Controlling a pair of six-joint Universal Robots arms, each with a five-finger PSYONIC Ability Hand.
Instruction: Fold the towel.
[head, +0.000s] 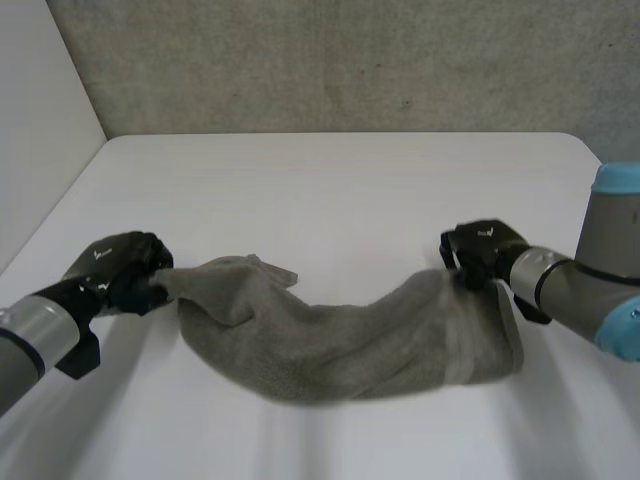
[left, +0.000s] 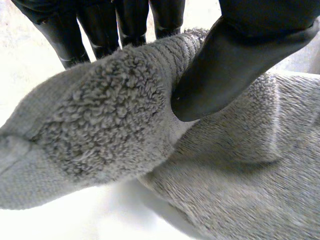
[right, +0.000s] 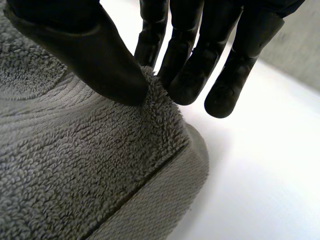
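A grey terry towel (head: 340, 340) lies bunched in a sagging band across the white table (head: 340, 190), between the two hands. My left hand (head: 125, 265) grips the towel's left end; in the left wrist view the thumb (left: 235, 60) presses the towel (left: 110, 115) against the fingers (left: 75, 30), and that end is lifted off the table. My right hand (head: 480, 252) is at the towel's right end; in the right wrist view its thumb (right: 100, 55) and fingertips (right: 187, 80) pinch the towel's edge (right: 160, 105) near a corner.
A grey wall (head: 340, 60) stands behind the table's far edge. A pale panel (head: 40, 110) borders the table's left side. Bare table surface lies beyond the towel and in front of it (head: 330, 440).
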